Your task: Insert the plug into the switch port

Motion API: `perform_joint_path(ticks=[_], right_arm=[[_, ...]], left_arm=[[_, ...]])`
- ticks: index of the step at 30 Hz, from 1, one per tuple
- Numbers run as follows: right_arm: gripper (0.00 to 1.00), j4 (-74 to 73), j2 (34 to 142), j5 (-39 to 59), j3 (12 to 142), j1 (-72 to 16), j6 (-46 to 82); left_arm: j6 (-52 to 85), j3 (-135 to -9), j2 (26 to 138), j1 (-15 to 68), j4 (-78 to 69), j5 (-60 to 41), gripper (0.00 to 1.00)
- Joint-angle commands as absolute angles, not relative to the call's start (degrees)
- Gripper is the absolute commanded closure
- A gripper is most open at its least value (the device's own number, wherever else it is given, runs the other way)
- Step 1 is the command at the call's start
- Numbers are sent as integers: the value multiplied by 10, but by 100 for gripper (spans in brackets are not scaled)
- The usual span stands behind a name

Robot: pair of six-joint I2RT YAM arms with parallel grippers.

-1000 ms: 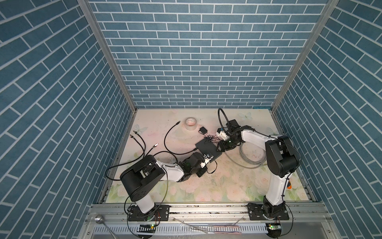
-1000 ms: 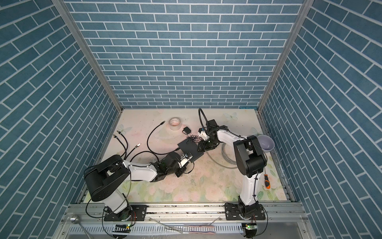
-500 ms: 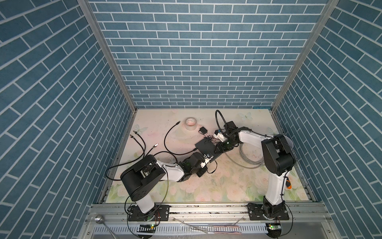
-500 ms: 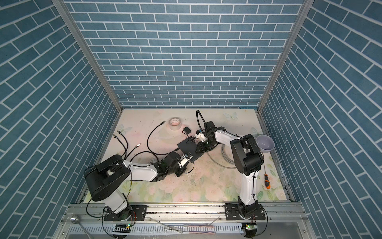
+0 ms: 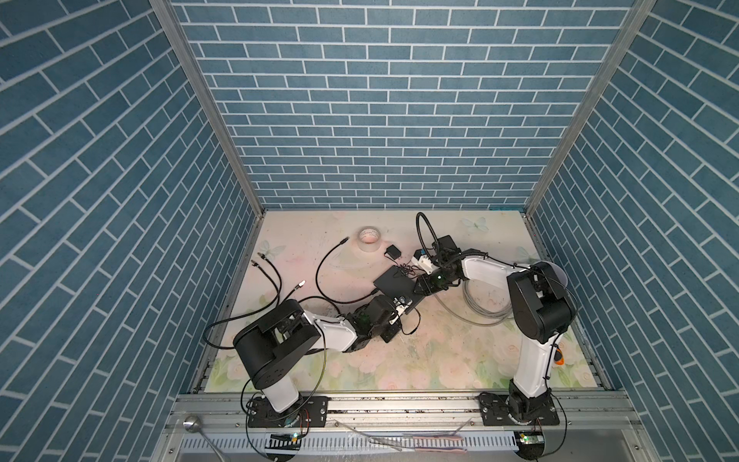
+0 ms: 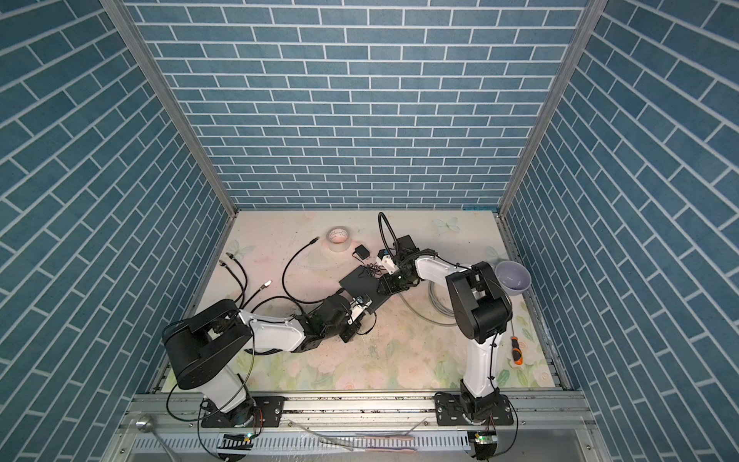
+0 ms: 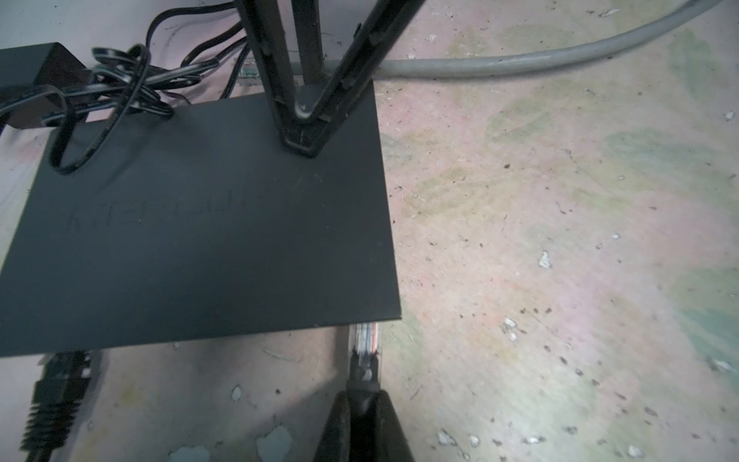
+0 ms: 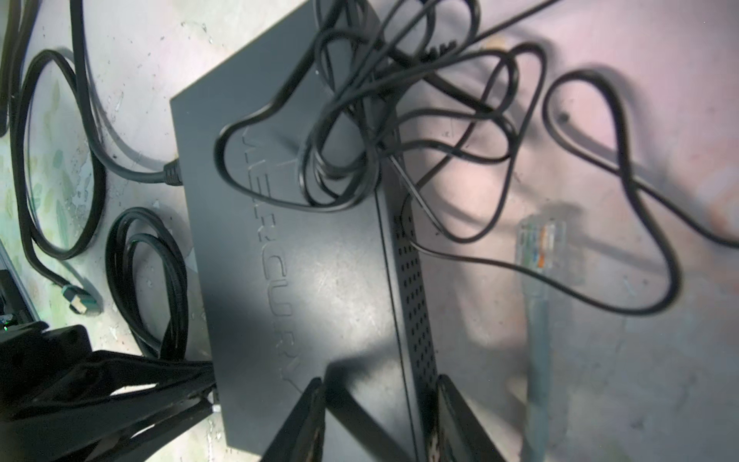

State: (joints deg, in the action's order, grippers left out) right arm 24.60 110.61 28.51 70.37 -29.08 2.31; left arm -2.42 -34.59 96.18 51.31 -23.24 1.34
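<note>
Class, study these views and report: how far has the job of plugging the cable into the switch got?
Done: the left pincer is shut on the clear plug, which points at the edge of the switch facing that arm. In hand: the plug's tip meets that edge, while the right pincer, jaws apart, straddles the far side. Left: pushing it home. Whether it has seated is hidden.
</note>
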Motion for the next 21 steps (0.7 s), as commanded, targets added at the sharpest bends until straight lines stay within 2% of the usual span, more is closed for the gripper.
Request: perform_joint_path(ticks=[1,11,21], right_arm=[[57,295,1109,373,648,-337,63],[57,216,1081,394,580,-337,123],[57,218,1072,413,582,-341,115]], left_arm=[[11,-364,959,516,-278,44,99],[53,-336,946,518,-268,85,99],[-9,-346,964,506,-297,15,99]])
